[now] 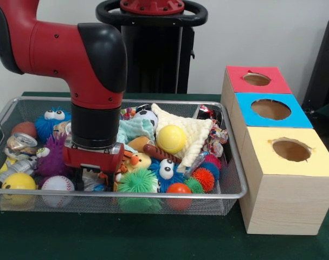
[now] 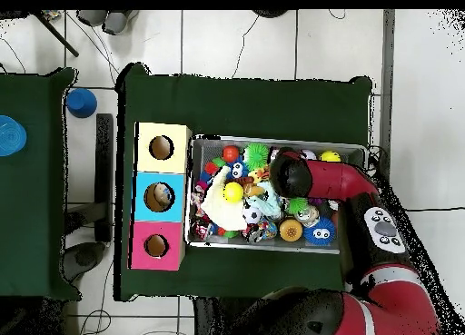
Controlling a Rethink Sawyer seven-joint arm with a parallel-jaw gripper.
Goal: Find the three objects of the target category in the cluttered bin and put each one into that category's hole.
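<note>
In the bin (image 1: pixel 237 162), long axis beside the box row, claw (image 1: pixel 94 176) among toys, grip open.

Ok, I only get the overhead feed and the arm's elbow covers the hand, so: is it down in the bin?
Observer: Yes, the hand sits low inside the bin, among the toys.
Operator: What flanks it?
Observer: In the front view, a white baseball on one side, a green spiky ball on the other.
Operator: Holding anything?
Observer: Cannot tell; its fingers are open, but toys hide its lower end.
</note>
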